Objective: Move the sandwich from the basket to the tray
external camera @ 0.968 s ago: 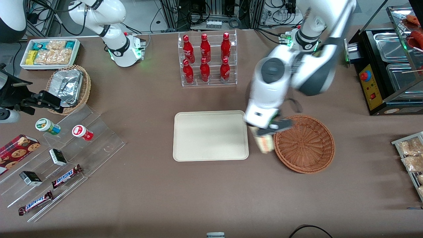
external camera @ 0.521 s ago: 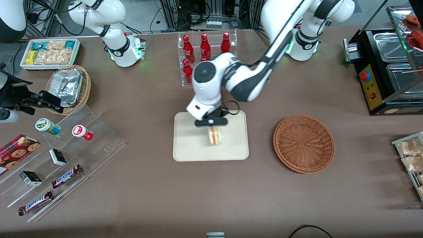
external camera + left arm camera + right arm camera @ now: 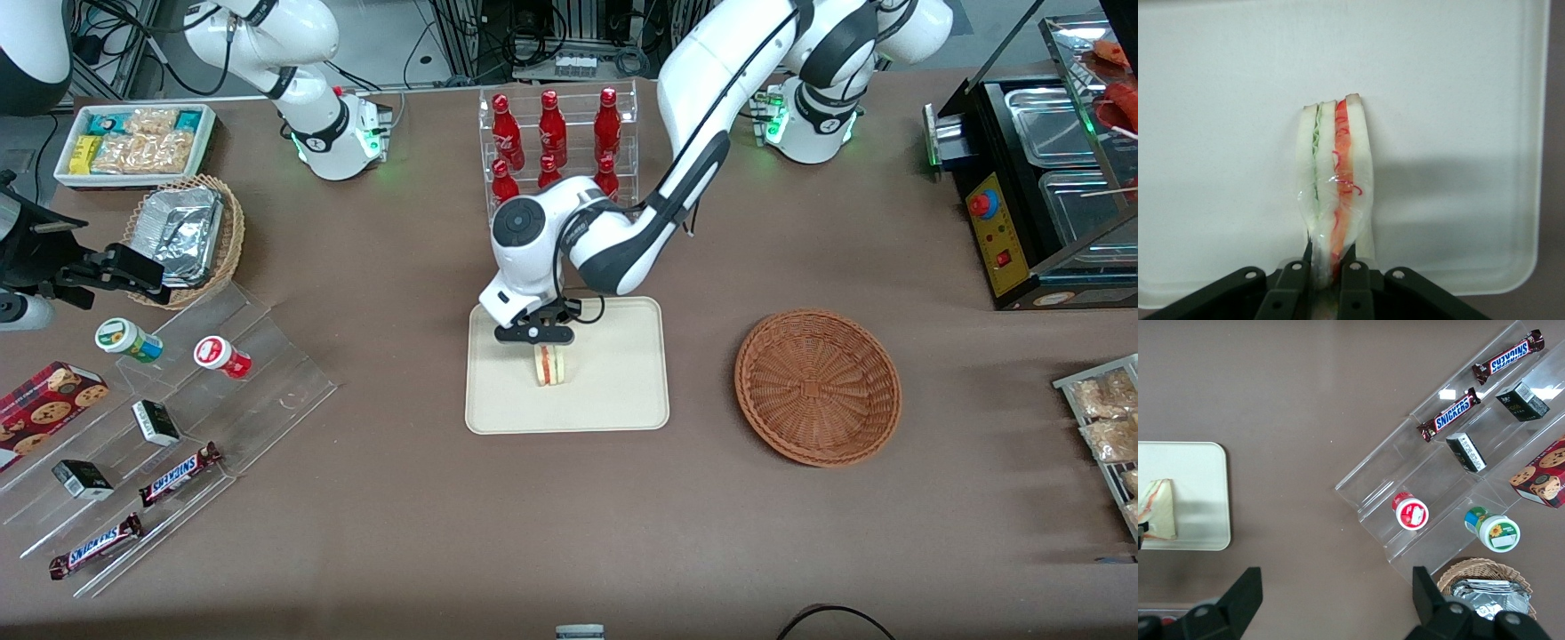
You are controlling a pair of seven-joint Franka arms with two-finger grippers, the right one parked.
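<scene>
The gripper is over the tray, clamped on the sandwich, which stands on edge on or just above the tray's surface; whether it touches cannot be told. The basket sits on the bench beside the tray, toward the working arm's end, apart from it and with nothing in it. A clear rack of red bottles stands farther from the front camera than the tray, partly hidden by the arm's elbow. Toward the parked arm's end lie a stepped clear display with chocolate bars, small boxes and two round tubs, a tan basket of foil containers and a white bin of snack packets.

The left wrist view shows the fingers pinching the wrapped sandwich at its narrow end, green layer beside red, over the tray. The right wrist view shows the sandwich as a triangle above the tray.
</scene>
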